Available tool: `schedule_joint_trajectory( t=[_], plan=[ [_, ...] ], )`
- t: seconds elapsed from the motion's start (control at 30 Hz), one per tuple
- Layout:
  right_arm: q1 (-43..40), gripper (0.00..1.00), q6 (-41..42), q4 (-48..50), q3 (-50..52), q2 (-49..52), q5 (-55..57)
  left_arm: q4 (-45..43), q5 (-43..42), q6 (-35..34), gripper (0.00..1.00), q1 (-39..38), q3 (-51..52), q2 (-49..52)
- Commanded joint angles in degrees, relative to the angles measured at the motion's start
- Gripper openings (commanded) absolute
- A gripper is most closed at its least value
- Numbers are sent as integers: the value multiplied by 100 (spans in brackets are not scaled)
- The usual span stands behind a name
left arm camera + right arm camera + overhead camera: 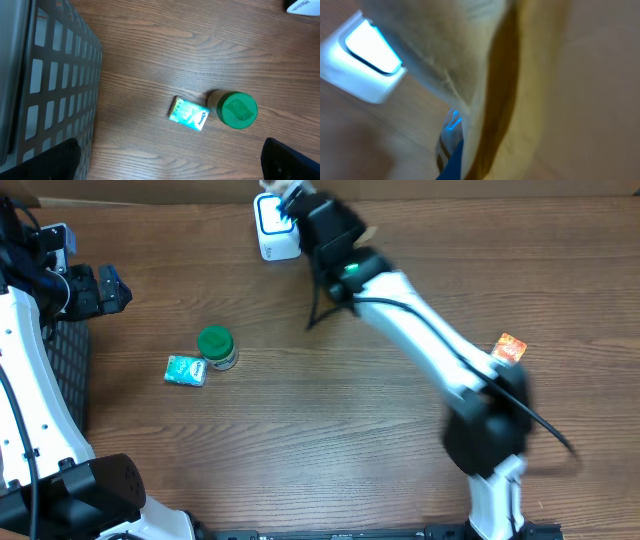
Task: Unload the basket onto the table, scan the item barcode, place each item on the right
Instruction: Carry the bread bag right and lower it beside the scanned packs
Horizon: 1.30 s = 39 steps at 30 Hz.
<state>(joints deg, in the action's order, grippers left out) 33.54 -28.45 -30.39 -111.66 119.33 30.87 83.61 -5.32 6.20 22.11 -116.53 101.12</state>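
The right jaws grip a blurred tan item [520, 75] over the white, blue-lit scanner [275, 235] at the tabletop's far edge, presumably to show its barcode; the left jaws stand wide.

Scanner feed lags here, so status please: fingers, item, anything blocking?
Left fingers open, idle by basket. Right fingers shut on tan item, close to lit scanner. Green-lidded jar, teal packet well clear.

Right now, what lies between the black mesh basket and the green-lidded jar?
A small teal packet, close beside the green-lidded jar; bare wooden table separates it from the black mesh basket. The left wrist view shows it best.
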Motion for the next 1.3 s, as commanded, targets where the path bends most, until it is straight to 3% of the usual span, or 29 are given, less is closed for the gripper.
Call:
schedule_joint_trajectory(
  t=[0.0, 0.17, 0.37, 0.57, 0.9, 1.13, 1.27],
  plan=[
    [-295, 4, 2009, -1113, -129, -1335, -1755, -7, -4, 90, 100, -37, -98, -111],
    [-1025, 4, 3692, -3200, -129, -2118, -2922, -7, -4, 90, 100, -37, -98, -111],
    [-1941, 4, 4223, -4778, 170, -2120, -3115, -7, -4, 90, 100, -37, -98, -111],
    [-2546, 4, 4518, -4513, 1392, -2105, -3423, -7, -4, 90, 99, -37, -98, -111],
    [-3204, 4, 4627, -2999, 3488, -2103, -3442, -7, -4, 90, 99, -37, -98, -111],
    [-3648, 4, 4623, -2820, 3877, -2103, -3438, -7, -4, 90, 99, -37, -98, -111],
    [-3823, 15, 4623, -2909, 3875, -2103, -3436, -7, -4, 90, 100, -37, -98, -111]
  ],
)
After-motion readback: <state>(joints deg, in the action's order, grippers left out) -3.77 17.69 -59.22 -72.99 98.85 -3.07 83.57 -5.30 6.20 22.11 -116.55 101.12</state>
